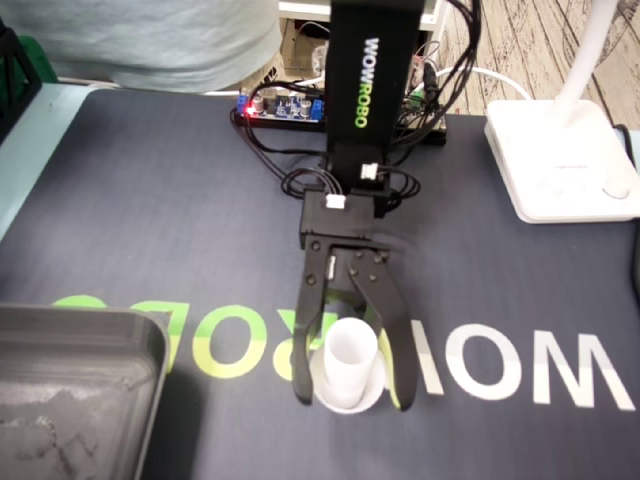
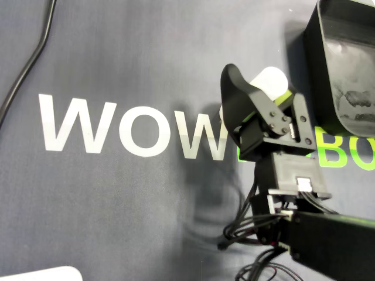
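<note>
I read this as the grasp step. The black gripper point(image 1: 354, 398) is spread wide, one jaw on either side of the small white plastic cup point(image 1: 350, 350), and has hold of nothing yet. The cup stands on the dark printed mat point(image 1: 150, 200) covering the bench, near-centre in the fixed view. My next move would be to close evenly and gently on the cup's wall, then lift. The grey metal tray point(image 1: 90, 316) at near left looks empty apart from scuffs. I cannot tell whether the cup holds anything.
</note>
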You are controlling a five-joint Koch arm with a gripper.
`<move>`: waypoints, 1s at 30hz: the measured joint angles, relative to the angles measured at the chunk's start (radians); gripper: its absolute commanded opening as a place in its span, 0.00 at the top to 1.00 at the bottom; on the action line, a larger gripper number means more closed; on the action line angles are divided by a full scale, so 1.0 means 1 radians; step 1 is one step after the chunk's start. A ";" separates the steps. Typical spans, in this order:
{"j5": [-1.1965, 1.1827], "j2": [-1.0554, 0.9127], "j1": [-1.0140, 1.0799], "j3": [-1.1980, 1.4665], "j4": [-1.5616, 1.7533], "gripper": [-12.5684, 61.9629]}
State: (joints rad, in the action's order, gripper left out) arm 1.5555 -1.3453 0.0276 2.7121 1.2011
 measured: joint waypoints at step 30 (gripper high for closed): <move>-0.021 0.000 -0.028 0.000 0.000 0.85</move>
State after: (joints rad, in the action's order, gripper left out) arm 1.5340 -1.3453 0.0000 2.7121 1.2011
